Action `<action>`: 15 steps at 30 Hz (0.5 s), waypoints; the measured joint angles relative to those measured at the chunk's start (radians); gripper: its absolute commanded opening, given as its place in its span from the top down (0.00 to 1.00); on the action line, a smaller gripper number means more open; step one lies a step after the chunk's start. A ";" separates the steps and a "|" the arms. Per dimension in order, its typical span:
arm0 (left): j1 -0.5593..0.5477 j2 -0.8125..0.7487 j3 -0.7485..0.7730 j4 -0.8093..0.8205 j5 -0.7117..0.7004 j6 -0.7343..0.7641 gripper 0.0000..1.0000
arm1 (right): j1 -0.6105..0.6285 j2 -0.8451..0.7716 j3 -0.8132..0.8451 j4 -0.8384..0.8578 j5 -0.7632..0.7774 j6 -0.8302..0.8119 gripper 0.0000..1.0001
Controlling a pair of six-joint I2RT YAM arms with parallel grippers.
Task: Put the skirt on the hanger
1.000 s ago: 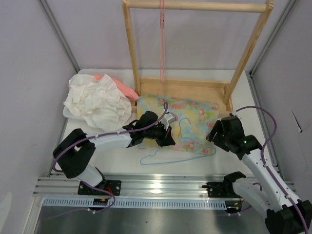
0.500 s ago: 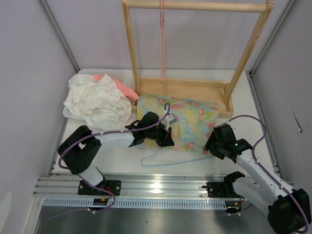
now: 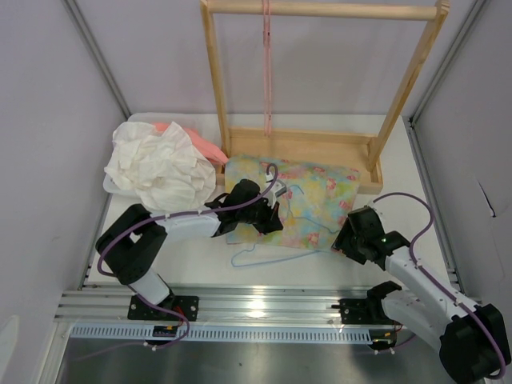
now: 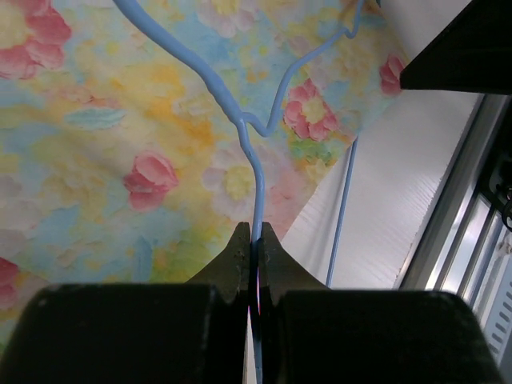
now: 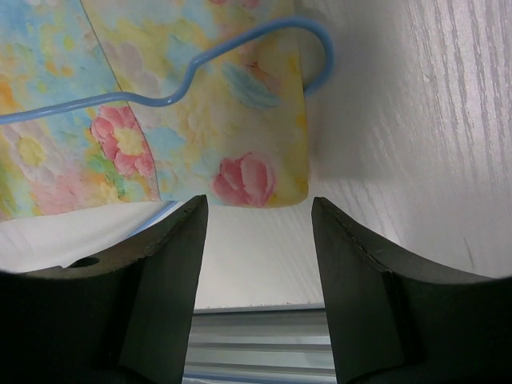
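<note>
The skirt (image 3: pixel 320 190), yellow and light blue with pink flowers, lies flat on the table in front of the wooden rack. The thin light blue hanger (image 3: pixel 268 249) rests partly on it, with its lower bar on the bare table. My left gripper (image 3: pixel 274 222) is shut on the hanger wire (image 4: pixel 258 172), just below the neck, over the skirt (image 4: pixel 104 152). My right gripper (image 3: pixel 342 242) hovers open at the skirt's near right corner (image 5: pixel 258 181). That corner sits just beyond my right gripper (image 5: pixel 258 206), and one curved end of the hanger (image 5: pixel 240 46) sticks out past the cloth's right edge.
A wooden rack (image 3: pixel 324 146) stands behind the skirt, with a pink hanger (image 3: pixel 266 40) hooked on its top bar. A white cloth (image 3: pixel 156 170) and a salmon-pink garment (image 3: pixel 204 147) are heaped at the back left. The metal rail (image 3: pixel 256 305) runs along the near edge.
My right arm has dropped and moved left to the skirt's near right corner, with its jaws a little narrower. My left gripper has drawn the hanger slightly away from the near edge.
</note>
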 measured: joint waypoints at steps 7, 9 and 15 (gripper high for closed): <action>0.006 0.005 0.006 -0.006 -0.019 0.007 1.00 | 0.000 0.044 -0.033 0.064 -0.003 0.003 0.40; 0.006 0.005 0.006 -0.010 -0.023 0.007 1.00 | 0.000 0.055 -0.044 0.077 -0.004 0.006 0.40; 0.006 0.005 0.006 -0.010 -0.028 0.007 1.00 | 0.000 0.060 -0.054 0.124 -0.003 0.015 0.48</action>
